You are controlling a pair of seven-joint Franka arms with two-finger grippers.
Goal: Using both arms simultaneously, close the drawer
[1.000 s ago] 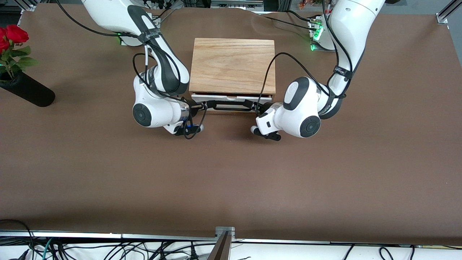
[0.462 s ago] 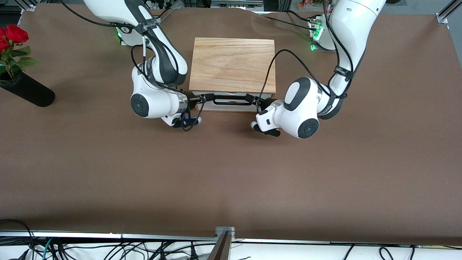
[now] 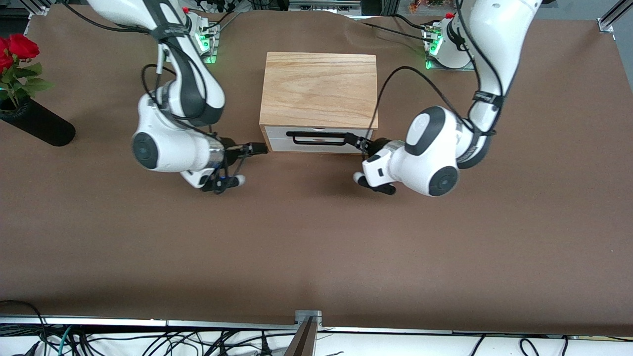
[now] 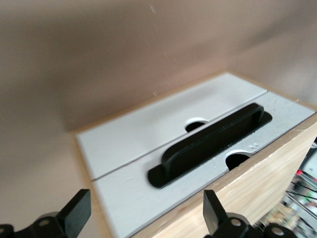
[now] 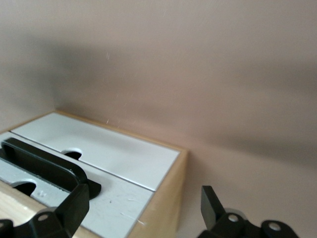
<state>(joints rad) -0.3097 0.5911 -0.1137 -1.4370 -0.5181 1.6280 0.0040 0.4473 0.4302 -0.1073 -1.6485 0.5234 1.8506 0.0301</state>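
- Grippers come first for us, since they sit nearest the front camera: the right arm's black two-finger gripper (image 3: 258, 148) is high over the brown table covering (image 3: 316, 237), just beside the box corner toward the right arm's end, fingers (image 5: 75, 206) spread apart and holding nothing.
- We see the left arm's black two-finger gripper (image 3: 360, 142) at the other front corner, beside the end of the black wire handle (image 3: 316, 137), its fingers (image 4: 214, 214) likewise apart and not closed on it.
- We find the drawer's white front panel (image 3: 316, 139) flush with the face of the light-wood box (image 3: 319, 89), so the drawer is shut.
- Farther off, we note a black cylindrical vase (image 3: 37, 123) with red roses (image 3: 17, 49) standing at the right arm's end.
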